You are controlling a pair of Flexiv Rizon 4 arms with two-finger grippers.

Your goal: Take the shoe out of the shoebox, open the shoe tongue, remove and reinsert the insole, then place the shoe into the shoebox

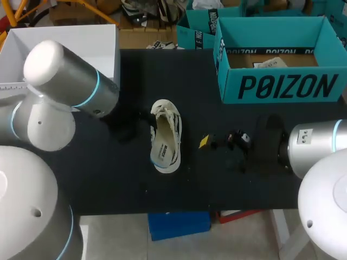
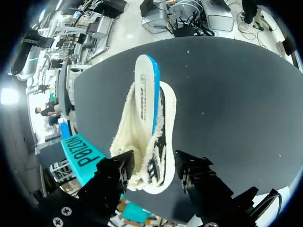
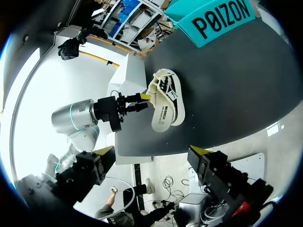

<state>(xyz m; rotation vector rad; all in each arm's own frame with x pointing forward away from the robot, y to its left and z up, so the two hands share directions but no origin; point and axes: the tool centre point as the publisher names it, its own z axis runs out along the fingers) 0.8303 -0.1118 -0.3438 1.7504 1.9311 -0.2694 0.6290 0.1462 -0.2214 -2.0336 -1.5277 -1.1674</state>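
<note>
My left end effector (image 2: pixel 152 163) is spread, and the shoe (image 1: pixel 165 135) stands upright mid-tabletop (image 1: pixel 108 179), one end between the fingers. Not clamped, I think. The insole (image 2: pixel 147 90) sticks out, so a careless nudge could skid the shoe or jam the insole crooked. My right end effector (image 3: pixel 152 150) gapes empty nearby. The shoebox (image 1: pixel 276 86) sits far right.

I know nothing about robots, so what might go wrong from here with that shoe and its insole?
The insole sticks partly out of the shoe, not seated, so it may slip off if the shoe gets lifted toward the shoebox. Only the left end effector is at the shoe; the right end effector hangs open, apart from it, so pushing the insole in might just slide the shoe across the table.
</note>
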